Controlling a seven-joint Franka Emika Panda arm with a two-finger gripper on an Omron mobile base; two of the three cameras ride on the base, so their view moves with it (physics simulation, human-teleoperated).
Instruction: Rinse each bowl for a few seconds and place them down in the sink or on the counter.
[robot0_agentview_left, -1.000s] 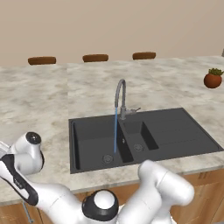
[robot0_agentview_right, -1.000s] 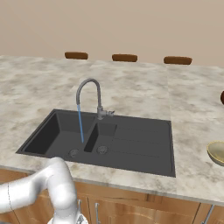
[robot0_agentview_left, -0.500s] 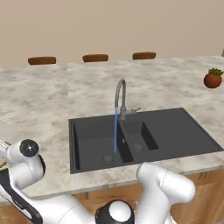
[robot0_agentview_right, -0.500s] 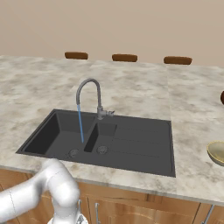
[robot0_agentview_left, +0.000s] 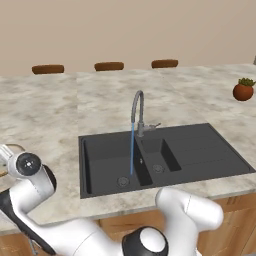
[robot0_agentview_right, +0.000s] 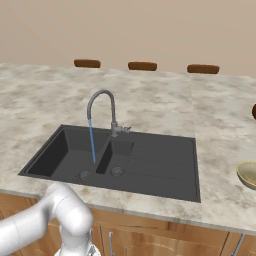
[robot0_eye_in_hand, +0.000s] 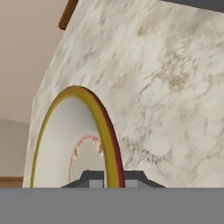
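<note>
The shallow bowl, with a brown-yellow rim and a whitish inside, stands close up in the hand view, seen on edge over the counter. My gripper is shut on its rim, one dark fingertip on each side. In the left base view my arm reaches far left, its wrist low over the counter beside the sink. The deeper olive-tan bowl sits on the counter at the right edge, right of the sink. A thin blue stream runs from the tap into the left basin.
A reddish-brown pot with a green plant stands at the far right of the counter. Three brown chair backs line the far side. The ribbed drainboard takes up the sink's right part.
My wrist has shifted a little further left and down at the counter's left end. The fingers have closed slightly on the bowl's rim. Water keeps running.
</note>
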